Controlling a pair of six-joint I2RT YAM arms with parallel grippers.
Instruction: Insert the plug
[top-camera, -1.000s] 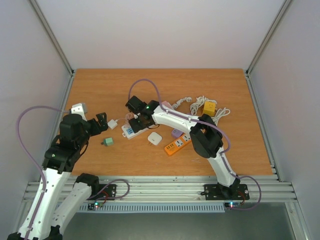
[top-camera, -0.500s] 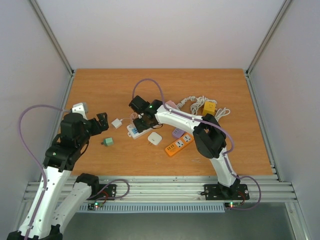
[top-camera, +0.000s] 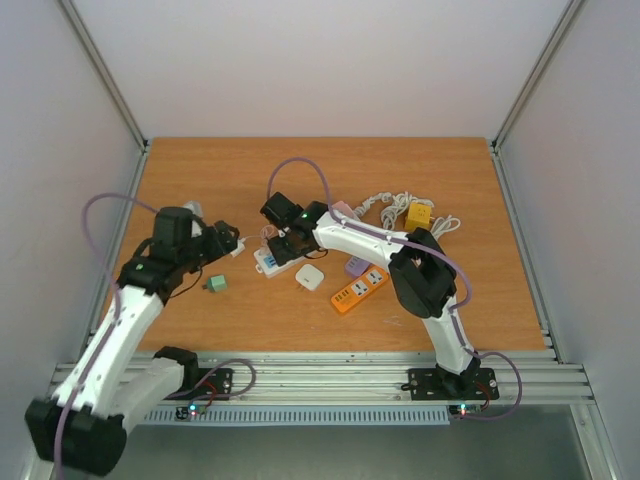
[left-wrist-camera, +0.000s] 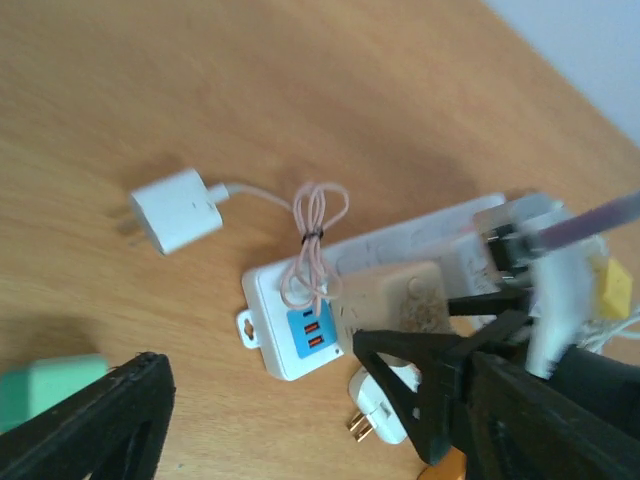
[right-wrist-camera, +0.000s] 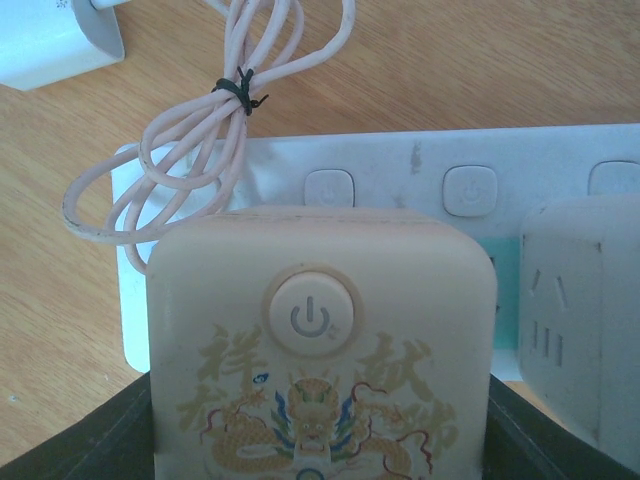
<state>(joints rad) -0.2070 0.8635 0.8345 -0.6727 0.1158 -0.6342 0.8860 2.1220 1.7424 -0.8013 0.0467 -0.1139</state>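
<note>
- My right hand (top-camera: 281, 243) is clamped on the cream cube plug (right-wrist-camera: 320, 340), which has a power button and a dragon print on its top face. The hand's dark fingers (right-wrist-camera: 120, 445) press on both flanks of the cube.
- The plug sits over the white power strip (right-wrist-camera: 400, 185), close to the end that carries the blue USB panel. The strip lies on the counter (top-camera: 200, 180).
- The cube hides the sockets under it, so I cannot tell whether its pins are seated or only above the strip.
- A white adapter (right-wrist-camera: 570, 290) stands on the strip just beside the plug. The right edge of the right wrist view cuts it off.
- My left hand (left-wrist-camera: 285, 415) hangs spread wide with nothing between its fingers (left-wrist-camera: 90, 425). Only their tips show, along the bottom of the left wrist view.
- A white charger (left-wrist-camera: 178, 210) lies a little apart from the strip's end. Its pink cable (left-wrist-camera: 315, 240) is coiled and tied, and it drapes onto the strip's corner.
- From the top camera, the left hand covers most of the charger.
- A green block (left-wrist-camera: 45, 385) is blurred and cut off at the lower left of the left wrist view.
- An orange power strip (top-camera: 357, 288) and a yellow cube (top-camera: 419, 214) lie to the right, among white cords too tangled for me to sort out.
</note>
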